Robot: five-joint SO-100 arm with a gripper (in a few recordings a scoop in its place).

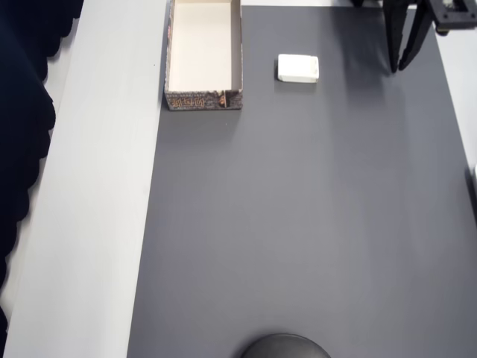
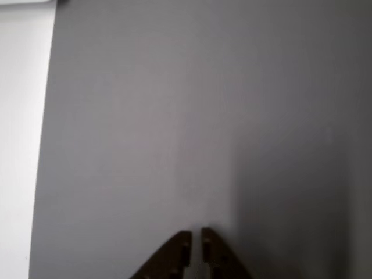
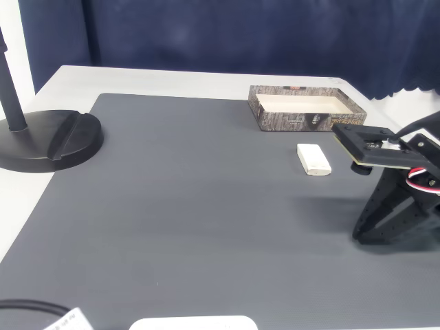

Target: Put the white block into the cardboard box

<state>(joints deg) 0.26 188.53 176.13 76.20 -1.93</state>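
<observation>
The white block (image 1: 298,68) lies flat on the dark grey mat, just right of the cardboard box (image 1: 203,100) in the overhead view. The box is open-topped, with cream inner walls and patterned brown sides, and nothing shows inside it. In the fixed view the block (image 3: 313,158) sits in front of the box (image 3: 302,121). My gripper (image 1: 399,69) hovers right of the block, well apart from it, with its dark fingers pointing down at the mat. The wrist view shows the gripper (image 2: 196,235) shut with nothing between its tips, over bare mat. From the fixed camera the gripper (image 3: 360,236) is right of the block.
The grey mat (image 1: 298,224) covers most of the white table (image 1: 89,224). A black round stand base (image 3: 51,141) sits at the mat's left edge in the fixed view. A dark blue curtain (image 3: 227,34) hangs behind the table.
</observation>
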